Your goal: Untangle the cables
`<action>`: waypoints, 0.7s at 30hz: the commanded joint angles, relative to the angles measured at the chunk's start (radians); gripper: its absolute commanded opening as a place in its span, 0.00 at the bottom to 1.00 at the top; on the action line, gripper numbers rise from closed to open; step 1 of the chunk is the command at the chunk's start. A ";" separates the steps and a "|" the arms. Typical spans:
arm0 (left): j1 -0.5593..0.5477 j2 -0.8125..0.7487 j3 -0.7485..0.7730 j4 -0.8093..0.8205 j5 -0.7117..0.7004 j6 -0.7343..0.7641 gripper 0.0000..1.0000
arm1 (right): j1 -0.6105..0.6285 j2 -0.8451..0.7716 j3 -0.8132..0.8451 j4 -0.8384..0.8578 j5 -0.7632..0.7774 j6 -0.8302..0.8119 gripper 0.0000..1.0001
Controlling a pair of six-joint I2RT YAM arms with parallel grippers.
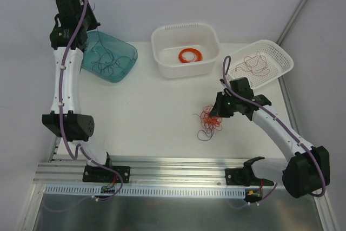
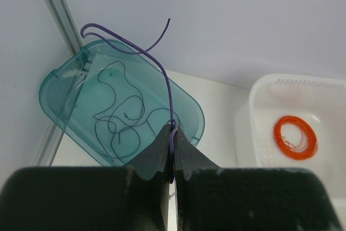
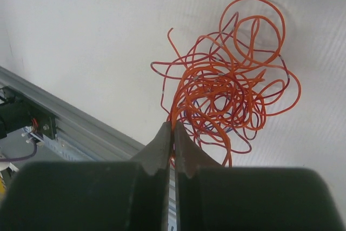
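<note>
Cables (image 1: 208, 118) lie tangled at four o'clock on our table (image 1: 151, 117), and our right gripper (image 3: 173, 129) pinches them. At ten o'clock our left gripper (image 2: 172, 131) pinches a purple strand (image 2: 165, 79) over the teal tub (image 2: 54, 96).

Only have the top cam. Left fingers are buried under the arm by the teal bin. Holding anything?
Observer: Yes. In the left wrist view the left fingers are shut on one thin purple wire, which arcs up above the teal bin.
Operator: Right side? The arm blocks the tips for me.
Observer: The right fingers are shut on orange strands at the near edge of the tangle.
Operator: Is that clump all orange?
Observer: No. Close up, there are purple strands threaded through the orange loops.
</note>
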 commanded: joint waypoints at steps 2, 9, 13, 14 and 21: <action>0.055 0.144 0.109 0.001 0.030 0.010 0.00 | 0.072 0.003 0.071 0.025 -0.023 -0.038 0.01; 0.118 0.379 0.206 0.029 0.059 -0.007 0.00 | 0.135 0.044 0.105 0.020 -0.017 -0.035 0.01; 0.141 0.450 0.174 0.035 0.134 -0.028 0.37 | 0.149 0.057 0.114 0.019 -0.005 -0.028 0.01; 0.144 0.455 0.154 0.035 0.157 -0.039 0.50 | 0.149 0.058 0.117 0.019 -0.005 -0.028 0.01; 0.148 0.334 0.004 0.035 0.292 -0.082 0.92 | 0.156 0.092 0.154 0.023 -0.008 -0.034 0.01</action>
